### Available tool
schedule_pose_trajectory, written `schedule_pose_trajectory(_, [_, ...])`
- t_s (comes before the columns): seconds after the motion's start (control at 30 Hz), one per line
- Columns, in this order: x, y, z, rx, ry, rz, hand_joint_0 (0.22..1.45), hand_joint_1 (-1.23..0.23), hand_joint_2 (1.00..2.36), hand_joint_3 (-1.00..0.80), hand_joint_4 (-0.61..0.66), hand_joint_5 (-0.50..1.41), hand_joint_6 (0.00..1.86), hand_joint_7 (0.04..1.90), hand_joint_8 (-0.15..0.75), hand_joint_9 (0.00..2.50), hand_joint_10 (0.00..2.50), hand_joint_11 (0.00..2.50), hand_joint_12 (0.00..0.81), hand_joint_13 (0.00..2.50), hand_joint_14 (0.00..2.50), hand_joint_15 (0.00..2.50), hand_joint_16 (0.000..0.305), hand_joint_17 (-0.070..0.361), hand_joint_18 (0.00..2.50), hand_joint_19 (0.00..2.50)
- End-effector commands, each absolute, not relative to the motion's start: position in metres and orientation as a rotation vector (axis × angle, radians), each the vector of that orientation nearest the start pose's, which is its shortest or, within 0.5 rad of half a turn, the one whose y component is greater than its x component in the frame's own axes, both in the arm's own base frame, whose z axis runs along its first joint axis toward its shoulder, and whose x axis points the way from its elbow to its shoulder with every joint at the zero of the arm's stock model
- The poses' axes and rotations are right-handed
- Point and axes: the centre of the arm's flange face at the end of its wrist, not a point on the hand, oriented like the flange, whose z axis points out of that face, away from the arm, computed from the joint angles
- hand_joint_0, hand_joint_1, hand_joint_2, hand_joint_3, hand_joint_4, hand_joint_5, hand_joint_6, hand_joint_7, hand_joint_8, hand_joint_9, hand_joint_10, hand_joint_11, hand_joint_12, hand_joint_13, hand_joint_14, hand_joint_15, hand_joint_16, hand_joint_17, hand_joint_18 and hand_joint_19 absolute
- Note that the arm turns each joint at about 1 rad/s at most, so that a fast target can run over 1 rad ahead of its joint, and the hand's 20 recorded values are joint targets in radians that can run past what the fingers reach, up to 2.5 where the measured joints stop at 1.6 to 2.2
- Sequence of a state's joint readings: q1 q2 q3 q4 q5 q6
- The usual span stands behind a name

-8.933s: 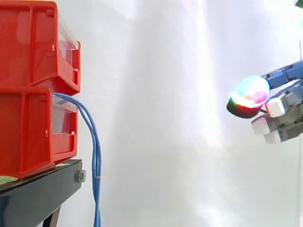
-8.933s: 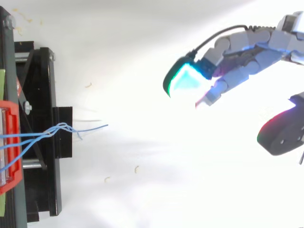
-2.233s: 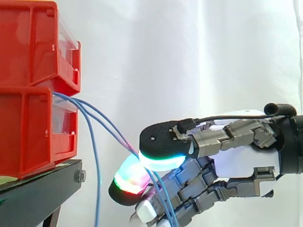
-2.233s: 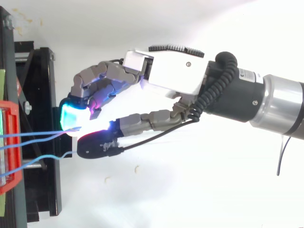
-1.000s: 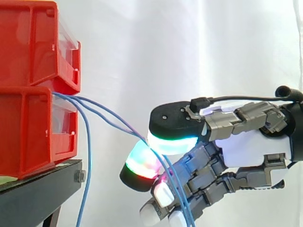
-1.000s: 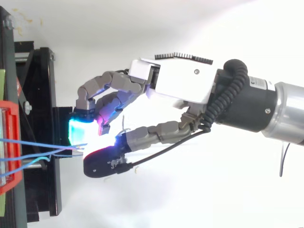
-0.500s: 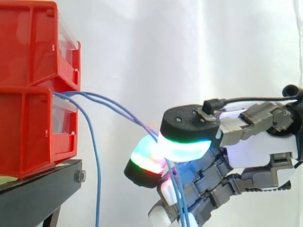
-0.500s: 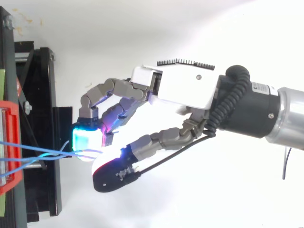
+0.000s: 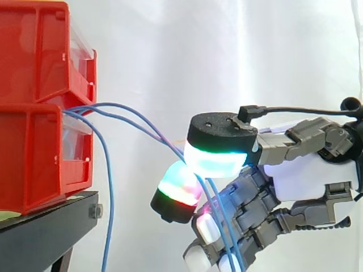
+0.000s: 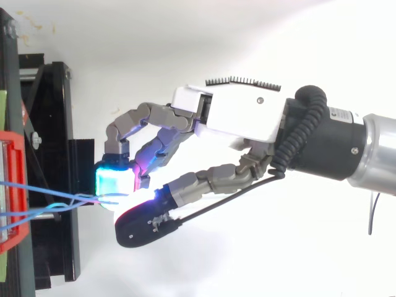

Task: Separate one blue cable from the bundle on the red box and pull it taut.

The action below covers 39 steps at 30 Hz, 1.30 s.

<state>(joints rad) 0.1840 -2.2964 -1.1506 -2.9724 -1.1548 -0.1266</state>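
- The blue cables (image 9: 153,124) come out of the front of the lower red bin (image 9: 34,158), which sits on the black stand (image 9: 39,238); any pull should run straight away from that bin so the bin is not dragged off the stand
- One hanging cable (image 9: 109,187) drops loose beside the stand, apart from the hand, so the bundle is only partly split
- Two strands arc across to the hand (image 9: 306,173) and sag a little, so I judge neither is taut yet
- The hand is closed in a pinch, with the thumb pad (image 9: 215,161) above and a finger pad (image 9: 178,190) below, and both strands pass between them, then trail down across the curled fingers
- Since the task wants one strand, the pinch should probably ease just enough to let one slip out before drawing back, slowly, watching that the kept strand straightens and does not slide through the pads
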Motion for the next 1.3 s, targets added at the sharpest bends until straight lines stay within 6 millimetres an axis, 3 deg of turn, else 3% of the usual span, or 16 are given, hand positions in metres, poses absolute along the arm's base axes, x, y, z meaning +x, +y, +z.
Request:
schedule_pose_trajectory(0.0, [0.752, -0.036, 0.251, 1.286, 1.218, 0.853, 0.54, -0.57, 1.00, -0.48, 0.17, -0.15, 0.87, 1.05, 0.372, 1.00, 0.02, 0.68, 0.410, 0.87, 0.01, 0.43, 0.050, 0.112, 0.86, 0.45])
schedule_pose_trajectory(0.2, [0.755, -0.036, 0.259, 1.291, 1.198, 0.871, 0.62, -0.72, 1.01, -0.39, 0.14, -0.15, 0.87, 1.14, 0.361, 0.99, 0.01, 0.71, 0.398, 0.88, 0.01, 0.42, 0.047, 0.105, 0.87, 0.43])
schedule_pose_trajectory(0.33, [0.755, -0.037, 0.264, 1.314, 1.195, 0.878, 0.70, -0.88, 1.01, -0.33, 0.02, -0.18, 0.92, 1.06, 0.344, 0.93, 0.02, 0.74, 0.382, 0.86, 0.01, 0.42, 0.046, 0.103, 0.87, 0.39])
schedule_pose_trajectory(0.47, [0.755, -0.036, 0.269, 1.323, 1.206, 0.870, 0.75, -0.94, 1.01, -0.42, 0.09, -0.20, 0.92, 1.01, 0.330, 0.90, 0.01, 0.73, 0.375, 0.84, 0.01, 0.42, 0.046, 0.102, 0.85, 0.37])
schedule_pose_trajectory(0.57, [0.756, -0.036, 0.270, 1.322, 1.202, 0.871, 0.68, -0.91, 1.00, -0.50, 0.13, -0.19, 0.91, 0.99, 0.336, 0.92, 0.02, 0.74, 0.374, 0.84, 0.01, 0.42, 0.045, 0.102, 0.85, 0.39])
schedule_pose_trajectory(0.67, [0.756, -0.035, 0.271, 1.320, 1.204, 0.875, 0.56, -0.72, 1.00, -0.50, 0.16, -0.17, 0.90, 1.03, 0.357, 0.96, 0.02, 0.74, 0.398, 0.87, 0.01, 0.43, 0.047, 0.107, 0.87, 0.42])
schedule_pose_trajectory(0.83, [0.756, -0.035, 0.269, 1.322, 1.205, 0.873, 0.54, -0.58, 1.00, -0.50, 0.16, -0.16, 0.88, 1.07, 0.366, 1.01, 0.02, 0.72, 0.404, 0.88, 0.01, 0.44, 0.049, 0.111, 0.88, 0.45])
schedule_pose_trajectory(1.13, [0.756, -0.036, 0.269, 1.323, 1.205, 0.873, 0.58, -0.56, 1.01, -0.42, 0.15, -0.15, 0.88, 1.09, 0.364, 1.01, 0.01, 0.72, 0.401, 0.88, 0.01, 0.45, 0.048, 0.108, 0.87, 0.47])
schedule_pose_trajectory(1.27, [0.756, -0.036, 0.269, 1.324, 1.205, 0.871, 0.60, -0.58, 1.00, -0.45, 0.17, -0.15, 0.88, 1.08, 0.368, 1.15, 0.02, 0.86, 0.397, 0.89, 0.01, 0.44, 0.047, 0.105, 0.88, 0.45])
